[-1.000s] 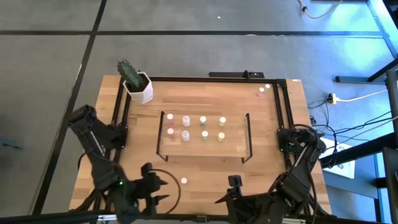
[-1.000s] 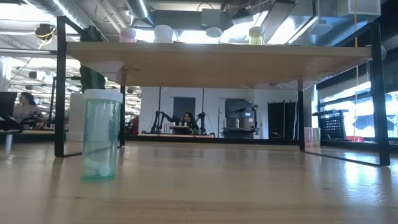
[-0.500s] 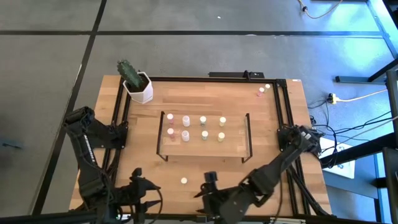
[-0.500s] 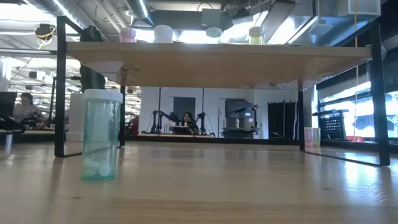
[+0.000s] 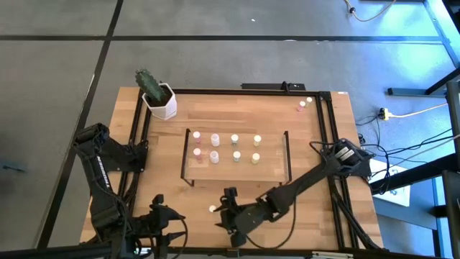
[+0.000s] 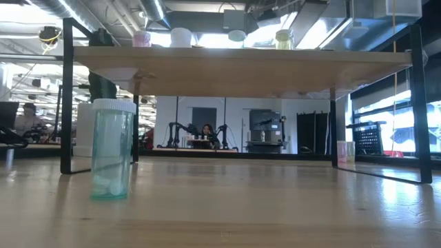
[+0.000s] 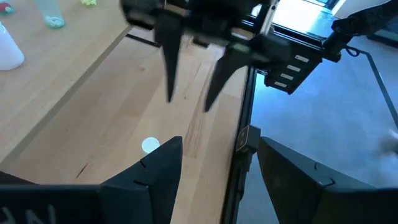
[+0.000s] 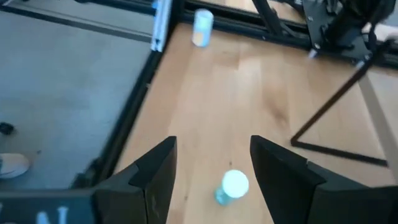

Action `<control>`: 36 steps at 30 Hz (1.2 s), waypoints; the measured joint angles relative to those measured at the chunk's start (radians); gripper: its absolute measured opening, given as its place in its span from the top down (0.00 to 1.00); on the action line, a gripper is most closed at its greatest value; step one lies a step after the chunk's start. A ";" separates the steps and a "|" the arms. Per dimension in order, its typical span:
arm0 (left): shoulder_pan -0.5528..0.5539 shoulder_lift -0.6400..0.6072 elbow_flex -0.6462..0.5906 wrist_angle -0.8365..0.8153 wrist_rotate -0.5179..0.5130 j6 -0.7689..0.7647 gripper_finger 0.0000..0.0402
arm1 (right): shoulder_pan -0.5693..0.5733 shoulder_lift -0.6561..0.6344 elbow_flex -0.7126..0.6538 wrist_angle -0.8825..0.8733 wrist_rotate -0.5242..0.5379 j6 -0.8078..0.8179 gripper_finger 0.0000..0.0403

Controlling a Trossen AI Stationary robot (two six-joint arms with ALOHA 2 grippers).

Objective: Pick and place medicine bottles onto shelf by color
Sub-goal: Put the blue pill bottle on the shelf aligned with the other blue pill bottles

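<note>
The shelf [image 5: 237, 167] stands mid-table with several bottles on top: pink [image 5: 196, 134], white [image 5: 214, 139], pale green [image 5: 234, 139] and yellow [image 5: 257, 139]. One pale green bottle with a white cap [image 5: 213, 208] stands loose on the table near the front edge. It also shows in the low view [image 6: 110, 148] and the right wrist view [image 8: 231, 186]. My right gripper [image 5: 224, 214] is open just right of this bottle and above it, touching nothing. My left gripper [image 5: 172, 220] is open and empty at the front left.
A white pot with a cactus [image 5: 159, 101] stands at the far left corner. Two bottles [image 5: 305, 103] stand at the far right corner. Another bottle [image 8: 202, 28] stands by the black table frame. Bare wood lies between the shelf and the front edge.
My right gripper has swept along the front edge toward the table's left and now stands by the loose bottle, still open. My left gripper has drawn back a little toward the left near corner. The bottles have not moved.
</note>
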 joint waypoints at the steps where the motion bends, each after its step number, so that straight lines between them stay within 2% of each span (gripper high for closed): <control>1: 0.000 0.000 0.000 0.000 0.000 0.000 0.50 | -0.008 0.000 -0.020 0.027 -0.009 0.000 0.49; 6: 0.000 0.000 0.000 0.000 0.000 0.000 0.50 | -0.038 0.000 -0.117 0.159 -0.079 -0.002 0.49; 18: 0.008 0.000 0.000 0.000 -0.005 0.001 0.50 | -0.072 0.000 -0.226 0.299 -0.085 -0.004 0.49; 27: 0.029 0.001 0.000 0.000 -0.006 0.003 0.50 | -0.050 0.000 -0.226 0.405 -0.082 -0.046 0.49; 36: 0.031 0.001 0.000 -0.002 -0.006 0.010 0.50 | -0.009 0.000 -0.105 0.393 -0.086 -0.147 0.49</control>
